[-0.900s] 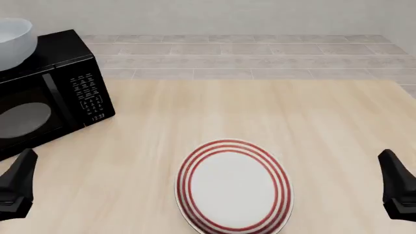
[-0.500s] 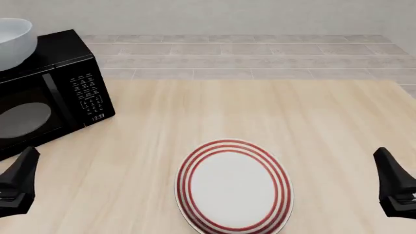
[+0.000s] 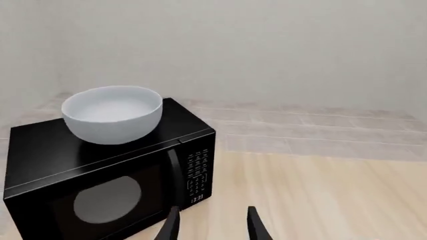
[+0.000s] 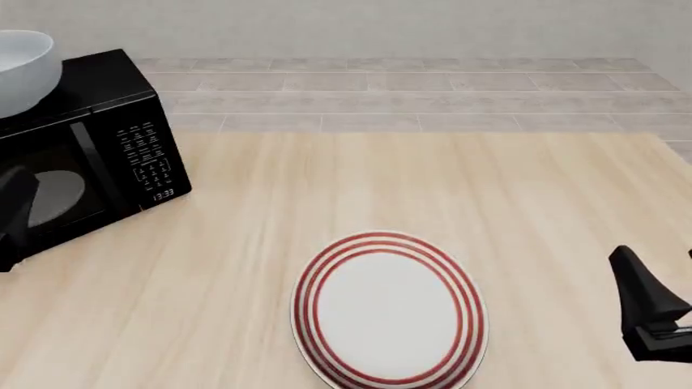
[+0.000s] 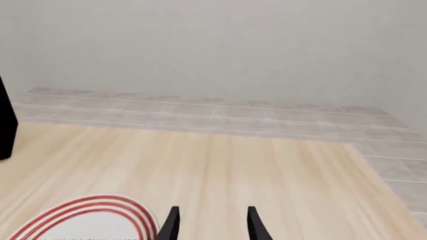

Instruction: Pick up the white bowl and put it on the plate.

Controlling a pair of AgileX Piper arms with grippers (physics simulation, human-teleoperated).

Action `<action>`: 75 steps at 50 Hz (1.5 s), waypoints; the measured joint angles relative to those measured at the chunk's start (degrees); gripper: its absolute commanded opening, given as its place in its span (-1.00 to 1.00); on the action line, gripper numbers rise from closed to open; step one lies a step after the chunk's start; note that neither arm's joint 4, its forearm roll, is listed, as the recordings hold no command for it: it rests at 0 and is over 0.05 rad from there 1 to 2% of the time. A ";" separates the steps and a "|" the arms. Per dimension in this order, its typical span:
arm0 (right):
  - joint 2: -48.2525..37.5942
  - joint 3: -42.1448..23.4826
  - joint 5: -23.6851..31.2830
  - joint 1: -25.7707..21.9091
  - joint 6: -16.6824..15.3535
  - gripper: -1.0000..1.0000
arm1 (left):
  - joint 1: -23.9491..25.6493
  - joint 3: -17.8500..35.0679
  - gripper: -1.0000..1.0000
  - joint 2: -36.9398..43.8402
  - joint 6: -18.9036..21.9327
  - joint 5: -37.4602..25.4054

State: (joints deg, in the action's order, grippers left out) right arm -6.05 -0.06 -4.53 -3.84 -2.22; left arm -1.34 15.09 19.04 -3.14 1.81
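The white bowl sits upright on top of a black microwave at the table's far left; the left wrist view shows the bowl ahead of and above my fingertips. The plate, white with red rings, lies flat near the front middle of the table. My left gripper hangs at the left edge in front of the microwave door, and the left wrist view shows it open and empty. My right gripper is to the right of the plate, also open and empty.
The microwave takes up the table's far left corner, with its door shut and its keypad facing right. Bare wooden tabletop lies between the microwave and the plate. A tiled floor and a pale wall lie beyond the far edge.
My left gripper has moved up and forward, from the front-left corner to in front of the microwave door. The right gripper has shifted a little left. Bowl and plate have not moved.
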 measured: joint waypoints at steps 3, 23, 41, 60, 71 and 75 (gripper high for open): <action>0.30 0.00 0.32 -0.07 0.01 1.00 | -0.38 3.14 1.00 1.59 -0.32 -1.65; 0.37 0.01 0.31 -0.33 -0.06 1.00 | -6.09 21.16 1.00 11.57 -4.39 -10.42; -2.95 0.04 -3.04 -0.68 -0.36 1.00 | -13.89 36.08 1.00 18.97 -10.36 -18.50; 0.93 0.04 0.08 -1.75 -1.01 1.00 | -21.73 49.33 1.00 28.68 -13.31 -25.67; 3.39 0.04 2.00 -2.22 -1.13 1.00 | -24.58 55.35 1.00 35.65 -14.23 -27.84; 3.97 0.04 2.30 -2.17 -1.15 1.00 | -25.48 57.80 1.00 38.70 -14.53 -28.58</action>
State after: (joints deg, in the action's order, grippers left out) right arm -2.08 -0.02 -2.23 -6.00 -3.36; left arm -26.82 72.89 57.74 -17.67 -26.77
